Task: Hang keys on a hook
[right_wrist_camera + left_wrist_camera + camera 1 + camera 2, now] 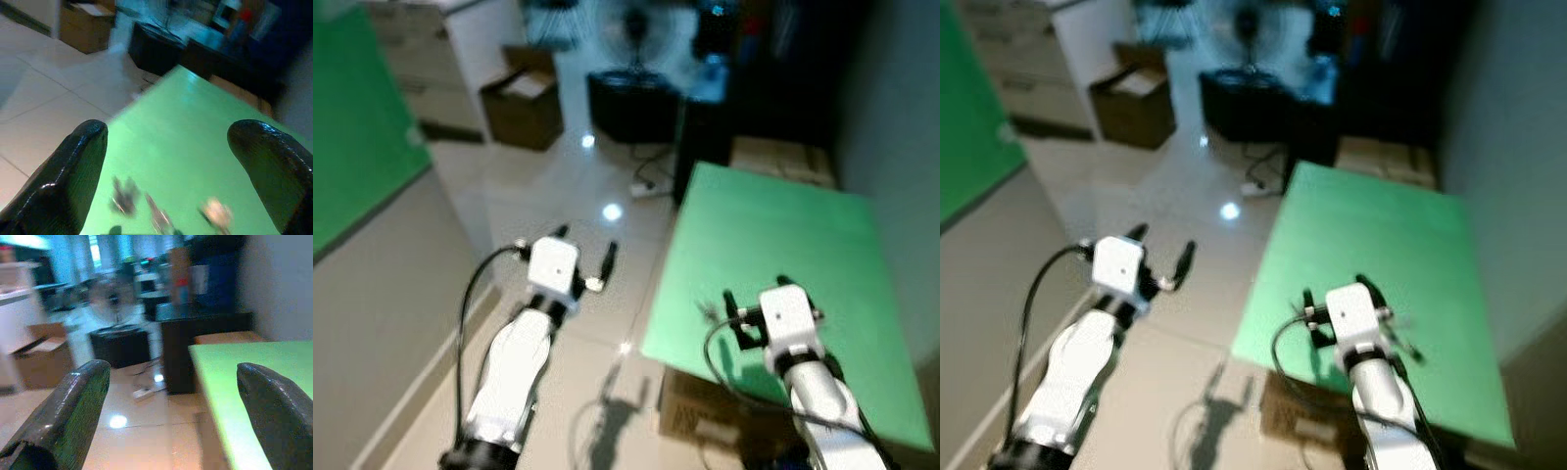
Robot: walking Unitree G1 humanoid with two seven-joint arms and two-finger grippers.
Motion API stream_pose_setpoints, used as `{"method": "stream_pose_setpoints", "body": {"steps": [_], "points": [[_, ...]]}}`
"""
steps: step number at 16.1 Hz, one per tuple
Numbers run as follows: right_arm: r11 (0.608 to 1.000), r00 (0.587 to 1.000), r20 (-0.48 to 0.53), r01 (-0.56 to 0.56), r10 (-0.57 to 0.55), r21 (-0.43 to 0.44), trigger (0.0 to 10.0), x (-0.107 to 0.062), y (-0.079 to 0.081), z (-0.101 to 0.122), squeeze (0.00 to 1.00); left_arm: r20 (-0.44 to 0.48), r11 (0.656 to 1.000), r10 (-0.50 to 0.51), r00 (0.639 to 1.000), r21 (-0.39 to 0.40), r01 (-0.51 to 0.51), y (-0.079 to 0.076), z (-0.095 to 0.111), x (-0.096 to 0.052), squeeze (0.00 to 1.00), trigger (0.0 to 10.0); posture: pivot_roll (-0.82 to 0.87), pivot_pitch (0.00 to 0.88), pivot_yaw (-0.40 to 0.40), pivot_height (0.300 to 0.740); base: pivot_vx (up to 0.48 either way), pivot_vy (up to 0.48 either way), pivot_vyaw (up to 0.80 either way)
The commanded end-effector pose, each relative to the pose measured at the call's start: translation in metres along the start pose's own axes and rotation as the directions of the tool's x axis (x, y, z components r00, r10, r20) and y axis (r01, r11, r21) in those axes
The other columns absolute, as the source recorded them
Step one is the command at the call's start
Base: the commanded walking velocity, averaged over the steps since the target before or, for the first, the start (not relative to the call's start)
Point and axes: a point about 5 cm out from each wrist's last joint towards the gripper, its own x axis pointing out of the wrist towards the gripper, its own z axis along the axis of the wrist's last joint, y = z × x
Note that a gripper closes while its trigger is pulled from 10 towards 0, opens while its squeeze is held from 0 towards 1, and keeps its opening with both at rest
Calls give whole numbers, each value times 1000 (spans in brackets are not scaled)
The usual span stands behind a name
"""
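1. The right gripper hangs over the near edge of the green table, fingers spread wide and holding nothing.
2. The keys lie on the table just below it — blurred, a small dark bunch.
3. The left gripper is out over the tiled floor, fingers apart — empty too.
4. A box stands far off.

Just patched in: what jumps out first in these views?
The bright green table on the robot's right, with the open right hand over its near edge above blurred small items, maybe the keys. The left hand, also open, is over the glossy tiled floor.
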Motion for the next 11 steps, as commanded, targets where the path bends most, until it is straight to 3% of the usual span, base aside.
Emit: {"method": "stream_pose_setpoints", "body": {"steps": [1,5,9,11], "points": [[998,998,4,-62,62,-3,10000,4,11,1,0,-41,997,66,997,29,-65,10,-6,-10,0,10000,-104,11,-59,740,0,0,0],[984,984,9,-175,176,-27,10000,17,23,3,0,-38,983,171,984,79,-168,19,-3,-33,0,10000,-12,39,-139,740,0,0,0],[982,982,38,-184,185,-35,10000,24,26,6,0,-12,972,182,983,152,-178,25,15,-45,0,10000,47,64,-108,740,0,0,0],[992,991,49,-126,126,-17,10000,23,18,6,0,14,977,163,987,136,-163,24,24,-39,0,10000,-2,59,-61,740,0,-272,0]]}}
